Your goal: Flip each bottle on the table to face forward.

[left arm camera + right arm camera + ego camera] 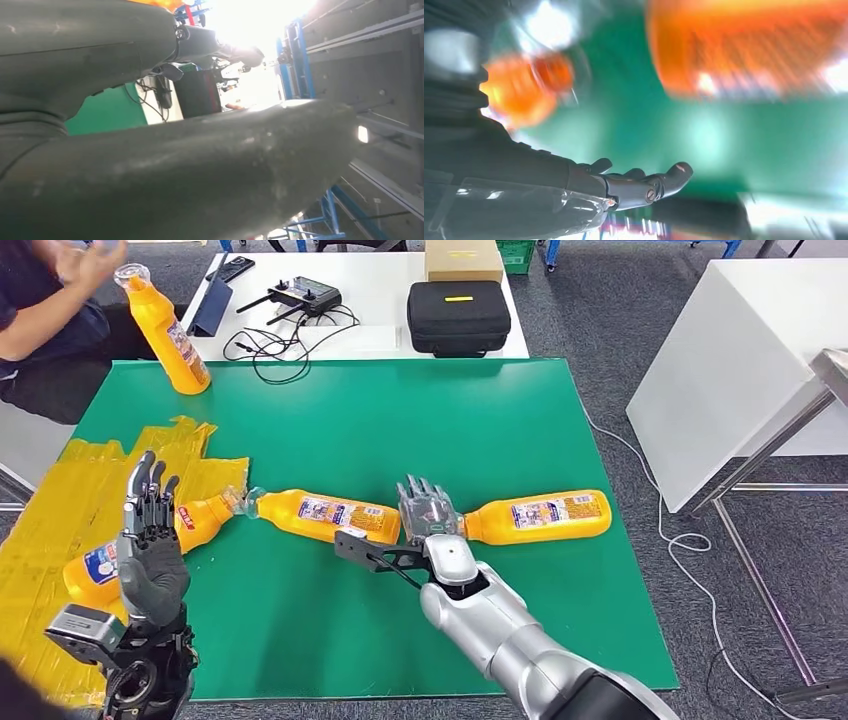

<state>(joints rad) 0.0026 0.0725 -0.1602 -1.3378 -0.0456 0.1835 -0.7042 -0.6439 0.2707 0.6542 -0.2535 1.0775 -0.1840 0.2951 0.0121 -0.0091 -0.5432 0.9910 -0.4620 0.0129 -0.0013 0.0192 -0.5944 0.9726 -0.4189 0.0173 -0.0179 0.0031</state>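
Three orange bottles lie on the green mat (400,430). The left bottle (100,562) is partly hidden behind my left hand (150,535), which is raised above it with its fingers straight and apart, holding nothing. My right hand (430,510) sits low over the mat between the base of the middle bottle (325,515) and the neck of the right bottle (540,517), fingers spread and empty. The blurred right wrist view shows its fingers (644,187) below an orange bottle (749,50). Another orange bottle (170,335) stands upright at the far left corner.
A person (50,300) sits at the far left, hands near the upright bottle's cap. Crumpled yellow plastic (50,500) covers the mat's left side. Beyond it, a white table carries a black case (458,315), a controller (305,295), cables and a cardboard box (463,258). Another white table (740,350) stands right.
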